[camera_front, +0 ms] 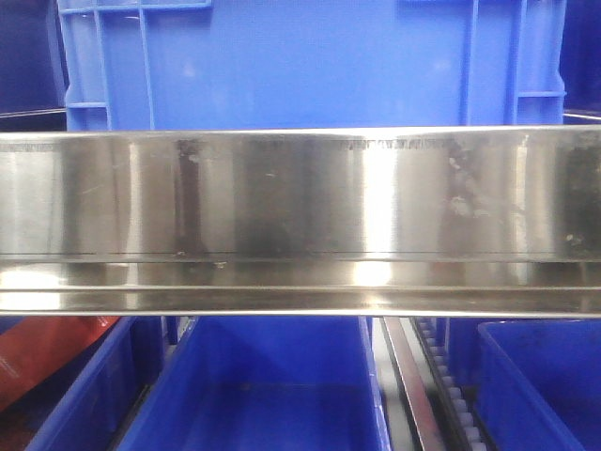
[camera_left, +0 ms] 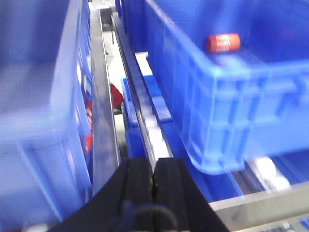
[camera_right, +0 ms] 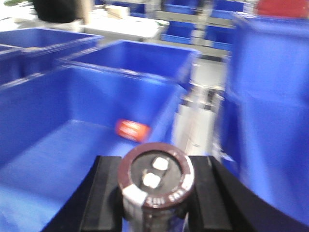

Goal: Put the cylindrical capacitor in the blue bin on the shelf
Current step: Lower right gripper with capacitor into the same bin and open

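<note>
Closest in the right wrist view, the right gripper (camera_right: 154, 166) clamps the cylindrical capacitor (camera_right: 155, 181) between two black fingers (camera_right: 104, 193). Its dark brown round end faces up, showing two pale terminals. The capacitor hangs above the near right corner of an open blue bin (camera_right: 96, 96). A small red part (camera_right: 133, 129) lies on the bin floor near the far right corner. More blue bins stand beyond, blurred.

The capacitor looks like a rigid, smooth-sleeved can, probably dense for its size and likely to roll or slip. The safest hold seems to be across its curved sides, as here, away from the terminals.

In the left wrist view, the left gripper (camera_left: 154, 164) has its fingers pressed together and carries nothing.

Farthest, the front view shows the shelf (camera_front: 300, 193) as a broad, mirror-like steel rail with blue bins above and below.
</note>
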You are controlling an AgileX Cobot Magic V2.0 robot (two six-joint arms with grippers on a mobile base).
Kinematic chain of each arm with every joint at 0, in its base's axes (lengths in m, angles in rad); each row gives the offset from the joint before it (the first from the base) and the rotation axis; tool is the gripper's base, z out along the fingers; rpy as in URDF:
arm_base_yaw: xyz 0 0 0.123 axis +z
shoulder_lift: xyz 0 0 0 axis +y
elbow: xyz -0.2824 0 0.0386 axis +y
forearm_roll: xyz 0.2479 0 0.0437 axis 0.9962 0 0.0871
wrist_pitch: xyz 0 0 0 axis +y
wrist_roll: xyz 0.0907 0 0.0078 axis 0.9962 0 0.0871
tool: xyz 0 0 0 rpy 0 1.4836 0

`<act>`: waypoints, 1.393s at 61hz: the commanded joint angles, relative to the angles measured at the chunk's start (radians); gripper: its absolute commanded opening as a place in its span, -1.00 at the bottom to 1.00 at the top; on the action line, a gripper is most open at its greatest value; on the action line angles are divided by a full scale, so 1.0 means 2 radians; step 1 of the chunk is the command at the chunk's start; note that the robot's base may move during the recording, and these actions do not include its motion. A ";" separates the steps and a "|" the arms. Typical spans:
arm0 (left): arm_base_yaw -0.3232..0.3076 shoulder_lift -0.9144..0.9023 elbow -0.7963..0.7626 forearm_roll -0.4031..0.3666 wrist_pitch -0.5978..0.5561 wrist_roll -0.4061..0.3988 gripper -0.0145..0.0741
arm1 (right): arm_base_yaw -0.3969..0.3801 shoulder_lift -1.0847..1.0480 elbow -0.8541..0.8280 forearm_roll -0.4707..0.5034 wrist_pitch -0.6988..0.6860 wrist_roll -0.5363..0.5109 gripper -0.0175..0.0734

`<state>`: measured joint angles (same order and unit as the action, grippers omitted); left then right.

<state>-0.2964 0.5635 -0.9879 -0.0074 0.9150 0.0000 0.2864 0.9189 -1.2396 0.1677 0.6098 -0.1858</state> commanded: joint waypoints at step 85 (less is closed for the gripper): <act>0.002 -0.010 0.009 -0.006 -0.012 -0.004 -0.92 | 0.098 0.385 -0.248 0.029 0.129 -0.008 0.62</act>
<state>-0.2964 0.5472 -0.9729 -0.0113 0.9113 0.0000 0.4806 1.7011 -1.7240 0.2146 0.8728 -0.1950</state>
